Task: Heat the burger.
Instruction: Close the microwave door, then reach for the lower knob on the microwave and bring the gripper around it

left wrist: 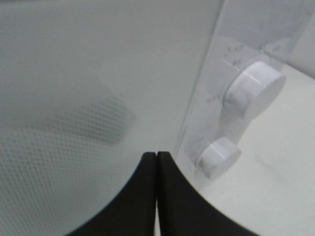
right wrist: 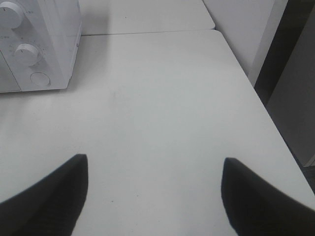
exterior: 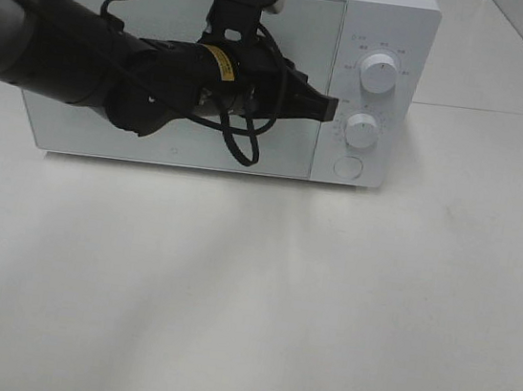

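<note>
The microwave point(exterior: 408, 32) sits at the back of the table point(exterior: 248, 300) with its door closed, a flat wall to any reach. The left arm point(exterior: 68, 50) stretches across the front of that door. Its left gripper point(exterior: 328, 108), jaws pressed together, ends just beside the control panel, level with the gap between the upper knob point(exterior: 379, 74) and the lower knob point(exterior: 361, 130). In front of the microwave and beyond its panel side, the tabletop gives open passage. The right gripper point(right wrist: 155, 196) hangs over that stretch, jaws wide.

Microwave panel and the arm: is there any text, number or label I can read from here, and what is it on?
No text can be read.
Marks around upper knob: too small.
Marks around lower knob: blurred.
Yellow label on left arm: print too small.
</note>
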Controlling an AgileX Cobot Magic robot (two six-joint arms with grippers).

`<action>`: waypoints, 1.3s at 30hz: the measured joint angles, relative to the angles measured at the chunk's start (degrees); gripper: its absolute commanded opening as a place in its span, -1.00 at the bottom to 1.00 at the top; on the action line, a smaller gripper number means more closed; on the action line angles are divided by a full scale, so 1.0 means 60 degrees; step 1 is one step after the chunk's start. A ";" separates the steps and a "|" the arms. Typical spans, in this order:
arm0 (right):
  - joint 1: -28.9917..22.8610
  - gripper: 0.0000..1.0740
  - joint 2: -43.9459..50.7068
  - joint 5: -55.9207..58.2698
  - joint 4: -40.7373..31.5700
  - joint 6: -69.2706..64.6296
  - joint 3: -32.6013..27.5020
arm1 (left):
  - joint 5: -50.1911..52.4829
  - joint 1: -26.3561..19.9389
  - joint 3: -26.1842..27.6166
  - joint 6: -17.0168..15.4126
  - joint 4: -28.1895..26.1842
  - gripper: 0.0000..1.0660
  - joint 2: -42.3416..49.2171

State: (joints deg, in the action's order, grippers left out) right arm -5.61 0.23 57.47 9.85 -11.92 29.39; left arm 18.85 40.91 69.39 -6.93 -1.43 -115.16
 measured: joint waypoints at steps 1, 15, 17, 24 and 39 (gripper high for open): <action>0.0000 0.37 0.0000 0.0000 0.0000 0.0000 0.0000 | 0.0000 0.0000 0.0000 0.0000 0.0000 -1.00 0.0000; 0.0000 0.37 0.0000 0.0000 0.0000 0.0000 0.0000 | -0.5873 0.0497 0.0000 -0.0019 -0.0334 0.84 0.1366; 0.0000 0.37 0.0000 0.0000 0.0000 0.0000 0.0000 | -0.6914 0.0497 0.0010 -0.0019 -0.0382 0.83 0.1566; 0.0000 0.37 0.0000 0.0000 0.0000 0.0000 0.0000 | -0.9196 0.0497 0.0010 -0.0019 -0.0535 0.83 0.1958; 0.0000 0.37 0.0000 0.0000 0.0000 0.0000 0.0000 | -1.2395 -0.0420 0.0029 -0.0325 -0.0458 0.83 0.3581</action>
State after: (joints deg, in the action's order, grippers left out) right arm -5.61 0.23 57.47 9.85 -11.92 29.39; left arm -55.52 38.39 69.56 -8.88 -4.18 -93.68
